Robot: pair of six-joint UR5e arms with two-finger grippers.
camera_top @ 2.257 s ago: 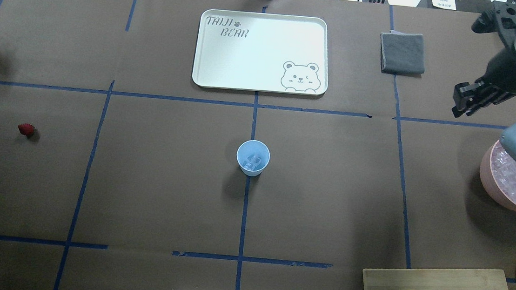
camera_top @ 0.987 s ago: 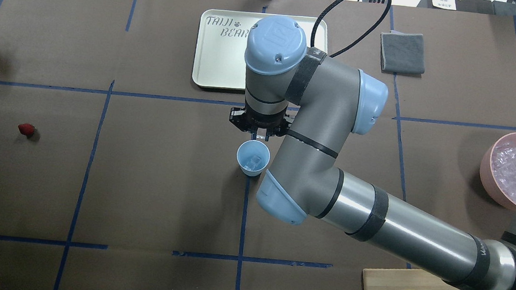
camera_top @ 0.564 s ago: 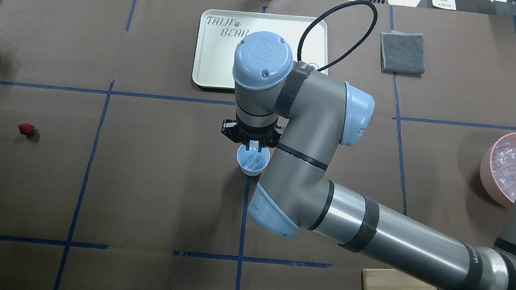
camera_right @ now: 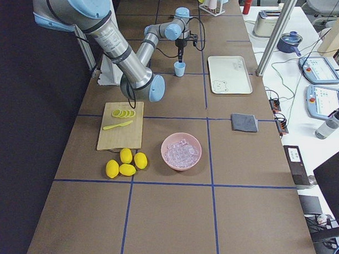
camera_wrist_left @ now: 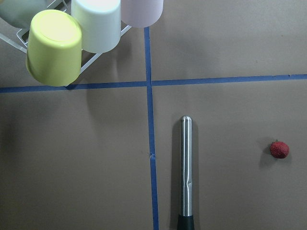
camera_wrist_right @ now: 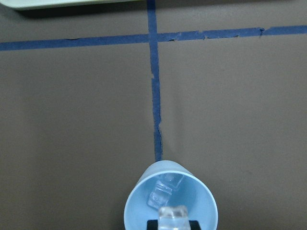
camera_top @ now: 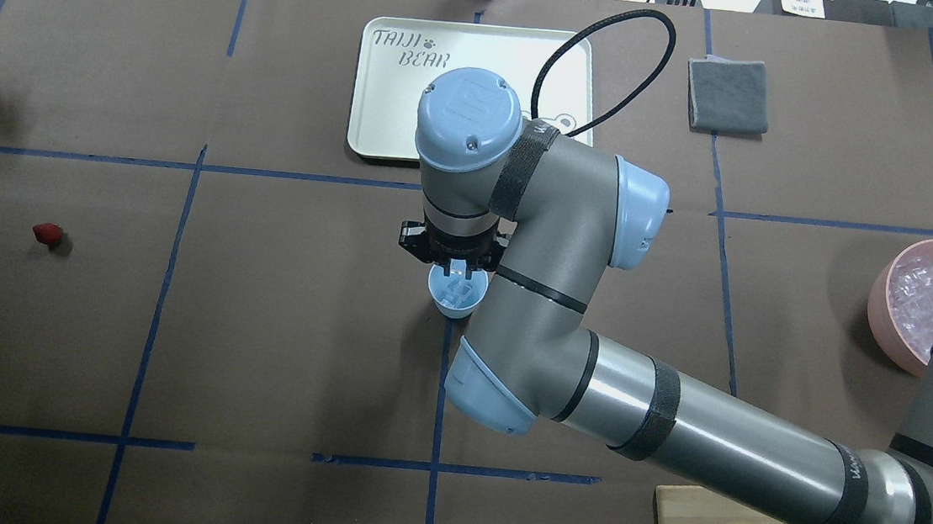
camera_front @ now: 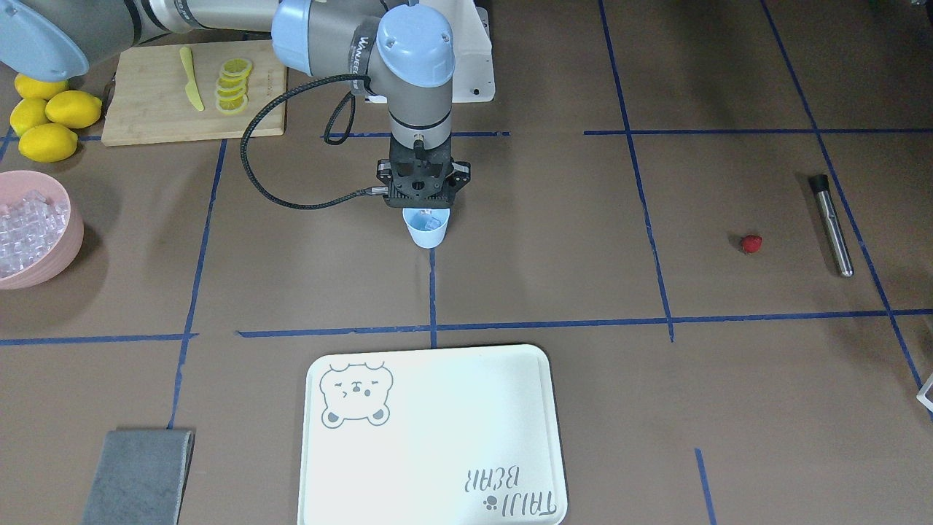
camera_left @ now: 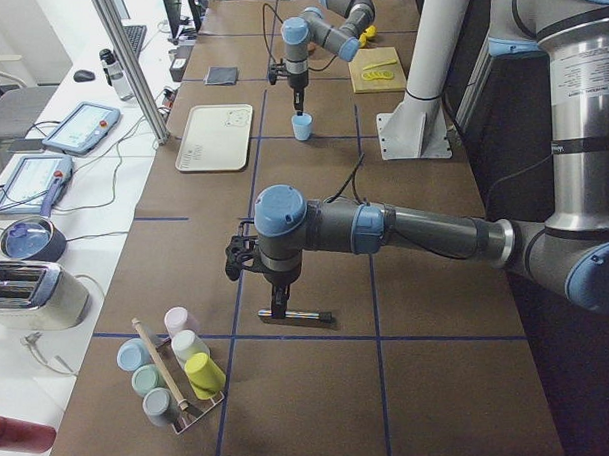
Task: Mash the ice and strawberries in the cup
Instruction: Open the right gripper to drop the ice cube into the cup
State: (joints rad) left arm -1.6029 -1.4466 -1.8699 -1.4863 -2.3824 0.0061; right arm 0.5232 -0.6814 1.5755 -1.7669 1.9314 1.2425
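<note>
The pale blue cup (camera_top: pixel 456 302) stands at the table's centre with a few ice cubes (camera_wrist_right: pixel 162 190) inside. My right gripper (camera_top: pixel 458 266) hangs straight down just over its mouth, shut on another clear ice cube (camera_wrist_right: pixel 172 213); from the front-facing view the fingertips (camera_front: pixel 426 214) sit at the rim. The red strawberry (camera_top: pixel 47 235) lies alone far to the left, also in the left wrist view (camera_wrist_left: pixel 279 149). My left gripper (camera_left: pixel 277 311) hovers over a steel muddler (camera_wrist_left: pixel 186 167); I cannot tell whether it is open or shut.
A pink bowl (camera_top: pixel 881 307) of ice sits at the right edge. A white bear tray (camera_top: pixel 388 95) and grey cloth (camera_top: pixel 728 95) lie behind the cup. A cutting board (camera_front: pixel 146 109) with lemon slices, whole lemons (camera_front: pixel 47 120) and a cup rack (camera_left: pixel 175 378) stand at the ends.
The right arm swung from beside the pink bowl to the cup, carrying an ice cube, then shifted slightly closer and lower over its mouth. The strawberry has not moved.
</note>
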